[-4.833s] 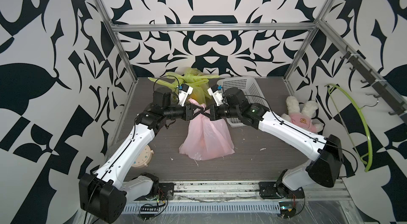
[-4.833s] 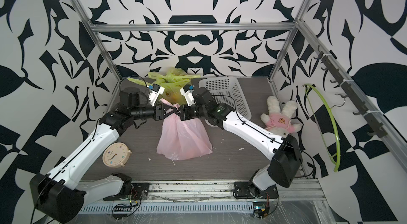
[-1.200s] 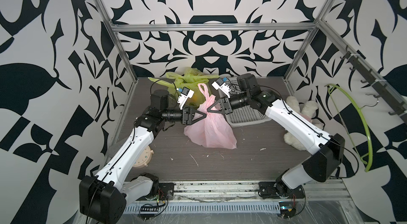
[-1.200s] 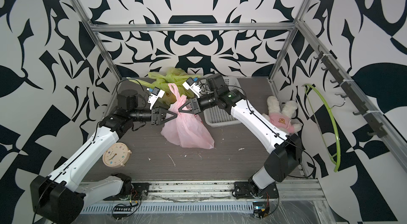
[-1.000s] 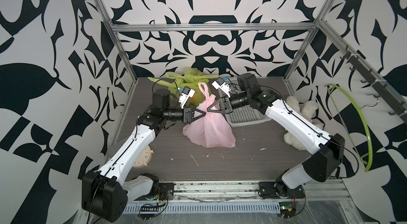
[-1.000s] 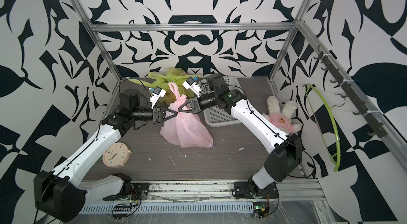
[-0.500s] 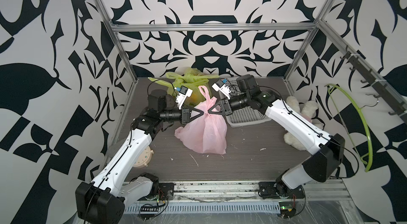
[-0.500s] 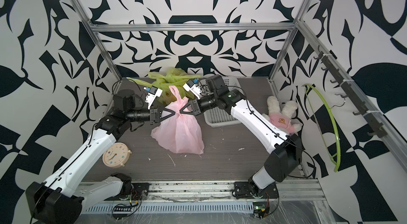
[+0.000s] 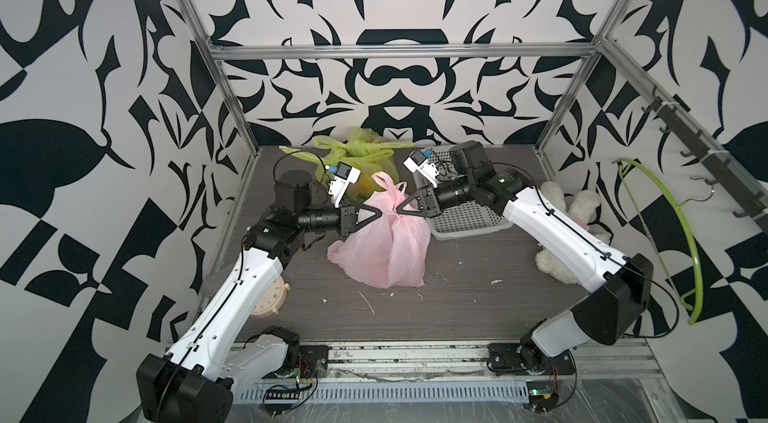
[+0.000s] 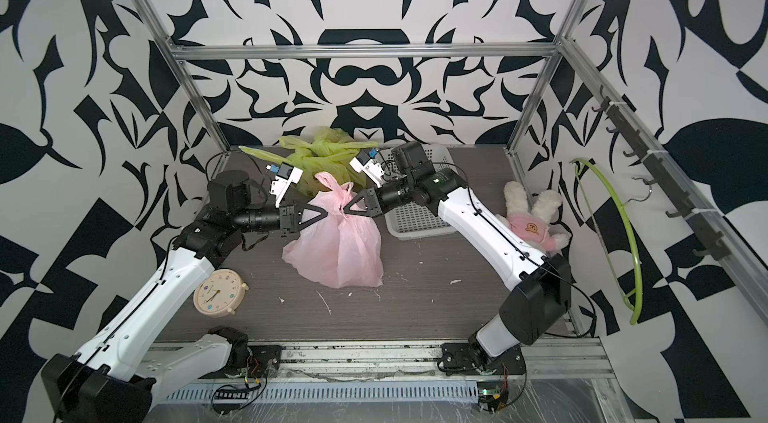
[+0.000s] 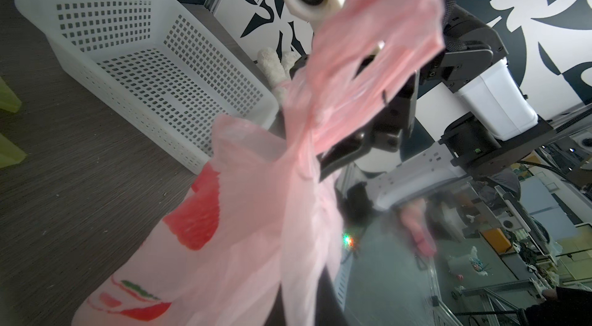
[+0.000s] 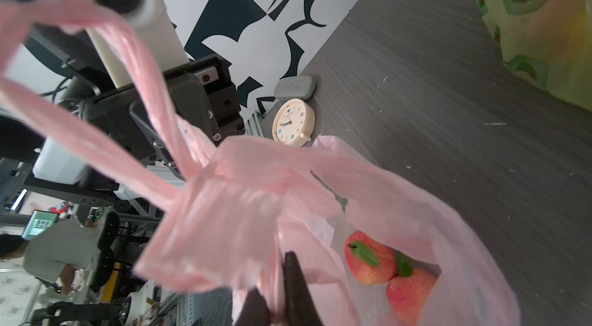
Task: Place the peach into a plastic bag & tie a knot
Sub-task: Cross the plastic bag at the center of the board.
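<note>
Peach [image 12: 368,258] lies low inside the pink bag [image 9: 386,246], touching a second peach [image 12: 410,295]. Both are red-orange with green leaves, seen through the bag's open mouth from my right wrist. A green bag [image 9: 357,155] sits just behind the pink bag, and a white basket [image 9: 469,217] is just beside it on my right. A plush rabbit [image 10: 532,217] lies beyond that basket, and a cream clock [image 10: 216,290] is well apart from the pink bag on my left, by my left arm. Blurred pink handles hang across both wrist views and hide much. My left claw [image 9: 380,211] and right claw [image 9: 398,213] meet at the pink bag's neck, tips close together, each clenched on a gathered strip of its plastic. The bag's crinkled bottom sags on the table [image 9: 457,300].
</note>
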Available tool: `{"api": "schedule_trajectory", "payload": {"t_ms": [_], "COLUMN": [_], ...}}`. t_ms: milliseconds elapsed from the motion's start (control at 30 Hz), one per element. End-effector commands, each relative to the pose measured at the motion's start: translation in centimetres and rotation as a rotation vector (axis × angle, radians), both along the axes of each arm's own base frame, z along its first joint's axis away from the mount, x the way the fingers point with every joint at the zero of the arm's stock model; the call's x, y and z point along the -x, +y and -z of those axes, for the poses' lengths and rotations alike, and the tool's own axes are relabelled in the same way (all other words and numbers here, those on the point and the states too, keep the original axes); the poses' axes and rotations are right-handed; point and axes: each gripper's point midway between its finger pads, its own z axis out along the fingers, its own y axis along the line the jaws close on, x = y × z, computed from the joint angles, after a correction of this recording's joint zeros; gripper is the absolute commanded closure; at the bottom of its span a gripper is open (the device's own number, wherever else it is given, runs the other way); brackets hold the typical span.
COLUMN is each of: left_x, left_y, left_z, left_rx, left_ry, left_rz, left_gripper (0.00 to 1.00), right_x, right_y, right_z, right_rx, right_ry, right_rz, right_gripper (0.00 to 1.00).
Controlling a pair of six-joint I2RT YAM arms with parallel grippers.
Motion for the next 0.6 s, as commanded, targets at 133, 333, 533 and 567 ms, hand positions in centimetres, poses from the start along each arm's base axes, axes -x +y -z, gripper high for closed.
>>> {"api": "schedule_trajectory", "payload": {"t_ms": [133,333,533,567], "left_x": [0.9,1.3,1.8,1.8], "left_y": [0.1,0.0,-0.7,-1.0], "left_z": [-1.6,-1.2,-0.6,-0.4], "left_rx": [0.026,0.048,0.052,0.05], "left_ry": [-0.03,0.001,0.018,0.021], "left_rz": [0.026,0.04,0.06,0.064], "left_gripper": [1.0,1.0,1.0,1.0], "right_x": [-0.4,-3.1,-4.5,-4.5], "right_y": [-0.9,-1.3,-0.7,-0.5], "right_z": [-1.1,-0.6,-1.0,-1.2], "right_rx": [0.015,0.053,-0.004,-0.024], "right_ry": [-0.058,-0.074,-0.052,-0.043], "right_rz": [0.068,0.219,0.291,0.292], "right_gripper": [1.0,1.0,1.0,1.0]}}
